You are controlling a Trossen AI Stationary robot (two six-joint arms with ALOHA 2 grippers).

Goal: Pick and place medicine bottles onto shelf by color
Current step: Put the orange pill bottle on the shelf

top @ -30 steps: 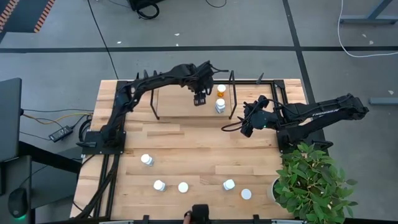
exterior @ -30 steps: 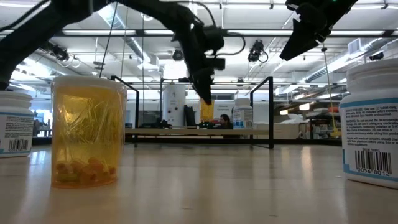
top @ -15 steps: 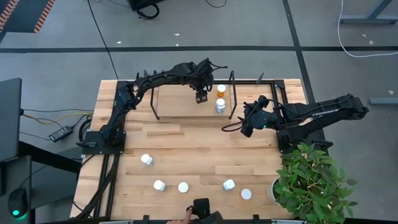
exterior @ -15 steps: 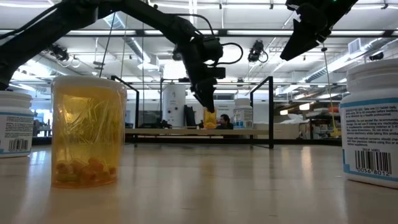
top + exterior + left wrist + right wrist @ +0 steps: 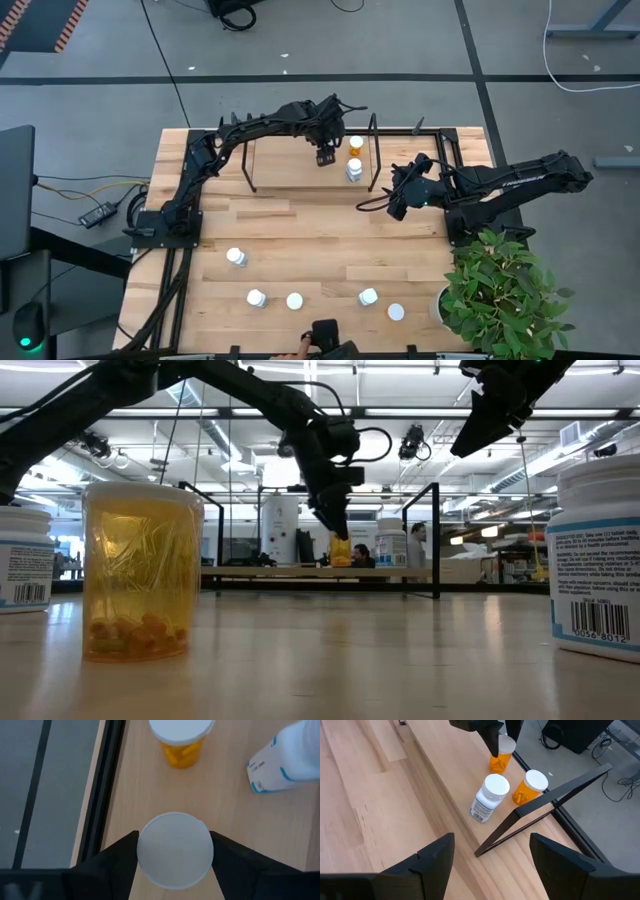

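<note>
The shelf (image 5: 290, 165) stands at the table's far side, a light board between black wire frames. An orange medicine bottle (image 5: 355, 145) and a white one (image 5: 353, 171) stand on its right end. My left gripper (image 5: 323, 157) reaches down over the board just left of them, shut on another orange bottle (image 5: 499, 760) with a white cap (image 5: 175, 850). My right gripper (image 5: 397, 208) hangs open above the table, right of the shelf's right frame, with nothing between its fingers (image 5: 435, 857). Several more bottles stand near the table's near edge. My left gripper pinches the white cap's rim (image 5: 143, 851) between its two fingers, one on each side. The fingers come from above, slanting down toward the table's right. The bottle stays upright below them, its base (image 5: 496, 770) down at the shelf board.
White-capped bottles (image 5: 236, 257) (image 5: 256, 297) (image 5: 294, 301) (image 5: 368, 296) (image 5: 396, 312) stand along the near part of the table. A potted plant (image 5: 500, 290) sits at the near right corner. The shelf's black frame (image 5: 545, 800) stands between my right gripper and the shelved bottles.
My left gripper has sunk a little toward the shelf board with the orange bottle, shifting slightly toward the table's right, then held still. The bottle has stayed upright and come down to the board.
</note>
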